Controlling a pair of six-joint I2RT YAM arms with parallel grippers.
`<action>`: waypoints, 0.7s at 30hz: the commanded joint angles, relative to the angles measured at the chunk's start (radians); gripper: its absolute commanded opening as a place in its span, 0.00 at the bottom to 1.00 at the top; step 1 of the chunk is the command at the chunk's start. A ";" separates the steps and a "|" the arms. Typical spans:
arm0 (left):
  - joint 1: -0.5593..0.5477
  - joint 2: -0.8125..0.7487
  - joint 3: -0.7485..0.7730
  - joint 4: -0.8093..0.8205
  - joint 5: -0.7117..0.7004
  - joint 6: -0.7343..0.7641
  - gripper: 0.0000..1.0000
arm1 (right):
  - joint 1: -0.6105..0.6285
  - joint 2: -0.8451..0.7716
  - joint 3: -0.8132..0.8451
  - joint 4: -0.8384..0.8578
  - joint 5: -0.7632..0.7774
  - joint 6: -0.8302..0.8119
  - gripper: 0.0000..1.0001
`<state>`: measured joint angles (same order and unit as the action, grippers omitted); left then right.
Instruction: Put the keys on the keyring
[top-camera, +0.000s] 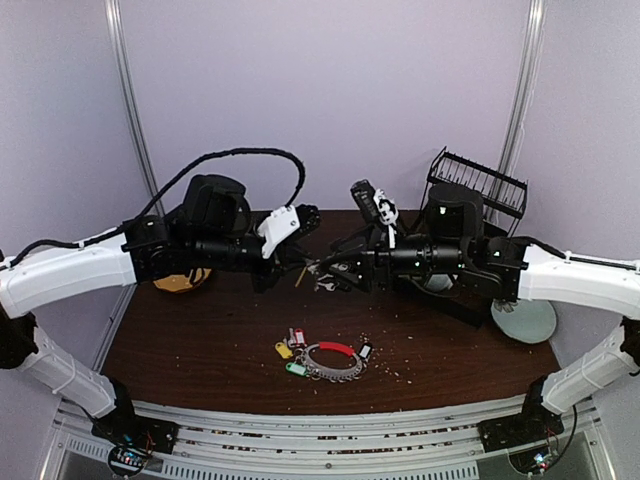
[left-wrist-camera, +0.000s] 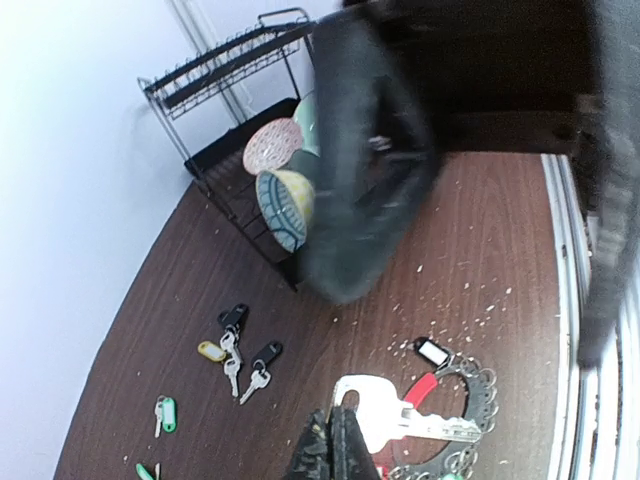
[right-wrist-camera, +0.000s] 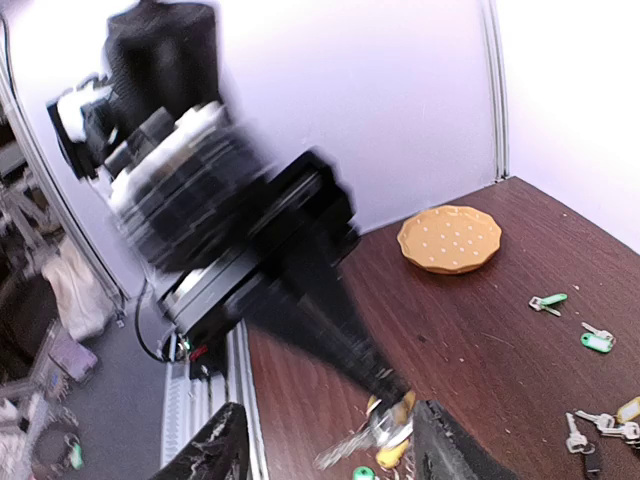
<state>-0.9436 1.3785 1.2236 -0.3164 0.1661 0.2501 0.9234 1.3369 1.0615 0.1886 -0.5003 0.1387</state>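
Observation:
My left gripper (top-camera: 300, 268) hangs above the table's middle, shut on a silver key (left-wrist-camera: 400, 410) by its head; its fingertips (left-wrist-camera: 335, 445) pinch the head's edge. The keyring (top-camera: 335, 360) lies on the table towards the front, a red arc (left-wrist-camera: 422, 385) joined to a silver beaded chain (left-wrist-camera: 475, 400), with yellow, green and red tags beside it. My right gripper (top-camera: 332, 268) faces the left one, open and empty, its fingers (right-wrist-camera: 215, 450) standing wide on either side of the held key (right-wrist-camera: 385, 435). That view is motion-blurred.
Loose keys lie on the table: two black-headed ones (left-wrist-camera: 235, 320), a yellow-tagged one (left-wrist-camera: 210, 350), and green-tagged ones (left-wrist-camera: 165, 412). A black dish rack (top-camera: 478, 185) with plates stands back right. An orange plate (right-wrist-camera: 450, 240) lies back left. A pale plate (top-camera: 523, 320) lies right.

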 joint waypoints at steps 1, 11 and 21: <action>-0.105 -0.084 -0.061 0.141 -0.171 -0.030 0.00 | -0.049 -0.001 -0.049 0.192 0.006 0.343 0.55; -0.123 -0.106 -0.083 0.222 -0.169 -0.068 0.00 | -0.044 0.024 -0.091 0.314 -0.083 0.425 0.44; -0.124 -0.133 -0.100 0.256 -0.182 -0.071 0.00 | -0.030 0.080 -0.063 0.318 -0.101 0.448 0.33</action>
<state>-1.0679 1.2678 1.1229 -0.1253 -0.0082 0.1944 0.8864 1.3781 0.9684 0.4633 -0.5621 0.5526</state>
